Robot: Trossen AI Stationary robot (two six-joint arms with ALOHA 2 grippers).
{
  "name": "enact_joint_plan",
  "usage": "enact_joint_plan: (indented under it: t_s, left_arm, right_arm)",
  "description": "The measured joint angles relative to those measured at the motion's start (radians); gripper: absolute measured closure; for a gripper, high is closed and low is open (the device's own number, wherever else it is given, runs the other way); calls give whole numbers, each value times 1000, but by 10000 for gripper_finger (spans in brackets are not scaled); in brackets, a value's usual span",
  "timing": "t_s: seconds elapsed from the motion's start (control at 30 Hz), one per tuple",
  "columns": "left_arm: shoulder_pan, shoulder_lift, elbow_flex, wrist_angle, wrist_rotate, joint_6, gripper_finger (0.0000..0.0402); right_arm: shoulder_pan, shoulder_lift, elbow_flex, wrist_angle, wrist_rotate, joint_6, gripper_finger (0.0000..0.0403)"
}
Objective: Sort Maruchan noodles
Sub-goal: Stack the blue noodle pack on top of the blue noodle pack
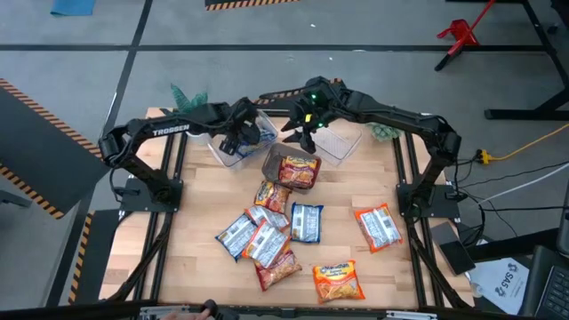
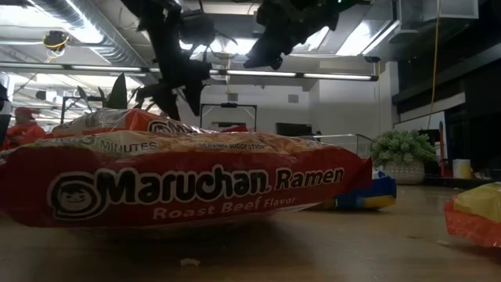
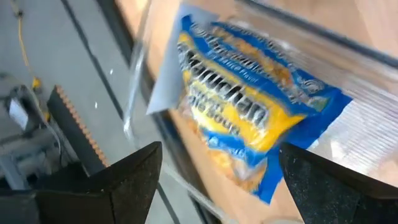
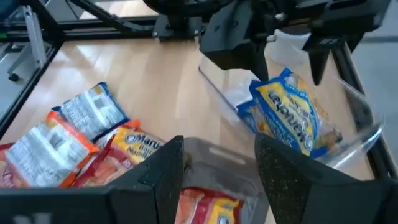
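The left gripper (image 1: 238,135) hangs over the clear bin (image 1: 224,153) at the table's (image 1: 196,267) far left-centre, jaws spread wide and released, grasping nothing. In the left wrist view its two fingers (image 3: 124,180) stand well apart with a blue-yellow packet (image 3: 249,112) lying between and beyond them inside the bin; the right wrist view shows the same packet (image 4: 292,115) resting in that bin (image 4: 354,134) below the left gripper (image 4: 273,37). Just right of it, a grey bin (image 1: 277,160) at the table's middle holds an orange packet (image 1: 299,171). The right gripper (image 1: 300,133) hovers above the far edge of the grey bin, near the left gripper; its fingers (image 4: 155,180) are partly apart and nothing shows between them. A second clear bin (image 1: 342,144) sits just right of the right gripper. Nearer the table's front, a loose pile of packets (image 1: 262,236) lies at the centre, touching and overlapping: blue-white ones at the pile's left and right, orange and red ones among them. An orange packet (image 1: 338,280) lies apart at the front, and a red-white packet (image 1: 377,227) lies apart at the right. In the low view a red packet (image 2: 180,184) fills the foreground, with both grippers hanging above it.
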Motion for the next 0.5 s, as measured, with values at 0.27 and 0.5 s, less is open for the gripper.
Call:
enact_joint_plan:
  t_s: [0.27,0.5]
  left_arm:
    - [0,0,152,-155,-14,-180,85]
    - [0,0,276,-277,-54,-303,85]
  right_arm:
    - [8,126,1,182,-1,66,219]
    - [30,251,0,389,29,102,219]
